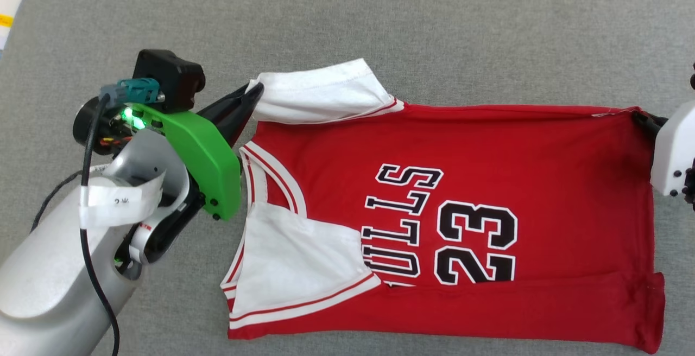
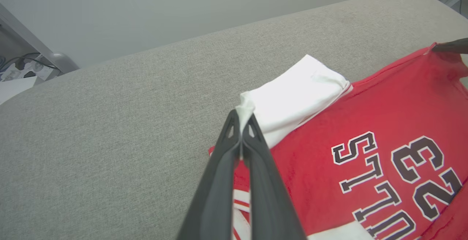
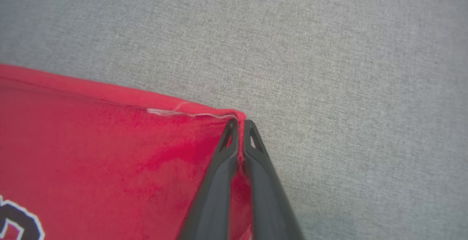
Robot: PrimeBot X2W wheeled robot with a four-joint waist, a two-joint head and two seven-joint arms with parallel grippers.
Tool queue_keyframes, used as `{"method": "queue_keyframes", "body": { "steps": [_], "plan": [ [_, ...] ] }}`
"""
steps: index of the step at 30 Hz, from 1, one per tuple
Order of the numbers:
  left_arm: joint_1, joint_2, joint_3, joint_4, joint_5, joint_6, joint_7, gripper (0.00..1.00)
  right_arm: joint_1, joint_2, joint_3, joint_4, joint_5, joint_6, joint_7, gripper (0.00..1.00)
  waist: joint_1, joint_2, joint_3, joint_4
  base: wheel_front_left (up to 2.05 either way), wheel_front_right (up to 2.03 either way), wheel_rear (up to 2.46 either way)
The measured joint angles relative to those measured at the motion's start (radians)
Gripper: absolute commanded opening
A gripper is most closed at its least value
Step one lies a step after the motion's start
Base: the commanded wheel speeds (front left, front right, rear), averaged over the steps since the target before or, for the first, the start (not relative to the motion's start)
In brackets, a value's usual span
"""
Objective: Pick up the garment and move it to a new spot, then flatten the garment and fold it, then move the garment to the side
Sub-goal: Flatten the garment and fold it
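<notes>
A grey woven-fabric padded surface [image 1: 380, 14] is seen under the work, with a pale wall [image 2: 146, 13] behind it in the left wrist view. On it the garment [image 1: 488, 144], a red basketball-style T-shirt with white short sleeves, striped trim and a black "BULLS 23" print, is laid out front-up. The neck is turned toward the robot's left and the hem toward its right. The near white sleeve [image 1: 293, 264] is laid over the chest, and a strip along the near side appears to be folded in.

The step in hand is judged to be a fold of the far long edge. For it to be done well, both far corners should be raised together and to the same height. The edge between them should be held taut, then carried across the print and laid down without slack. The far white sleeve [image 1: 320, 93] should be brought in with it so that no flap is left out.

The left hand [image 1: 252, 91] is pressed together on the outer corner of the far sleeve. White cloth is pinched between its fingertips [image 2: 234, 123]. The right hand [image 3: 241, 123] is clamped on the far hem corner. Red cloth is caught between its fingers, just beside a loose white thread [image 3: 182, 112].
</notes>
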Motion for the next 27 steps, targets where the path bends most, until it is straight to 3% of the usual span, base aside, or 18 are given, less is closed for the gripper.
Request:
{"method": "queue_keyframes", "body": {
  "steps": [8,12,27],
  "plan": [
    [0.129,0.001,-0.013,-0.010,-0.027,0.032,-0.014,0.00,0.141,0.041,-0.049,-0.025,0.097,0.000,-0.107,0.00,0.0000,0.0000,-0.108,0.002,0.00,0.00,0.00],
    [0.183,-0.008,-0.017,-0.021,-0.042,0.055,-0.035,0.00,0.206,0.022,-0.063,-0.047,0.116,0.000,-0.157,0.00,0.0000,0.0000,-0.156,0.006,0.00,0.00,0.00],
    [0.404,0.003,-0.074,-0.018,-0.093,0.076,-0.060,0.00,0.433,-0.038,-0.017,-0.163,0.183,0.000,-0.224,0.00,0.0000,0.0000,-0.236,0.025,0.00,0.00,0.00]
  ]
}}
